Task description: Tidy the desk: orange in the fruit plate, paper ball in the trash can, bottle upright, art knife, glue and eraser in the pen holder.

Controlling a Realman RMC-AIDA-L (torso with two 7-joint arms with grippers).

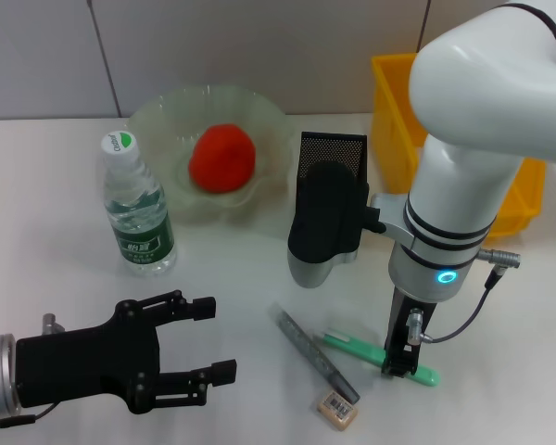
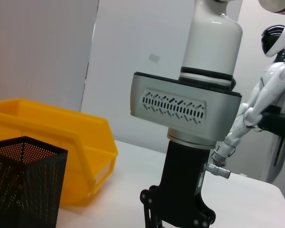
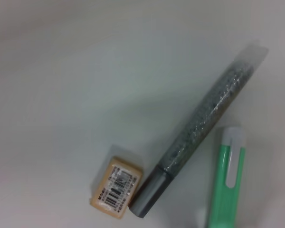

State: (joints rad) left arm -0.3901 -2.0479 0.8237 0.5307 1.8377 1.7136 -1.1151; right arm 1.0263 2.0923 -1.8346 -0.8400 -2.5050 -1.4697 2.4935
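Observation:
The orange (image 1: 222, 158) lies in the pale-green fruit plate (image 1: 157, 116) at the back. The bottle (image 1: 137, 211) stands upright to the plate's left. The black mesh pen holder (image 1: 334, 148) stands behind my right wrist; it also shows in the left wrist view (image 2: 23, 185). My right gripper (image 1: 398, 364) points straight down onto the green art knife (image 1: 352, 348) lying on the desk (image 1: 56, 148). The grey glue stick (image 1: 310, 348) and the tan eraser (image 1: 337, 409) lie beside it, as in the right wrist view: eraser, glue, knife (image 3: 228, 180). My left gripper (image 1: 218, 338) is open and empty at the front left. The paper ball is out of view.
The yellow trash can (image 1: 394, 111) stands at the back right, partly hidden by my right arm; it shows behind the pen holder in the left wrist view (image 2: 61, 142). The right arm's wrist (image 2: 180, 114) fills the middle of that view.

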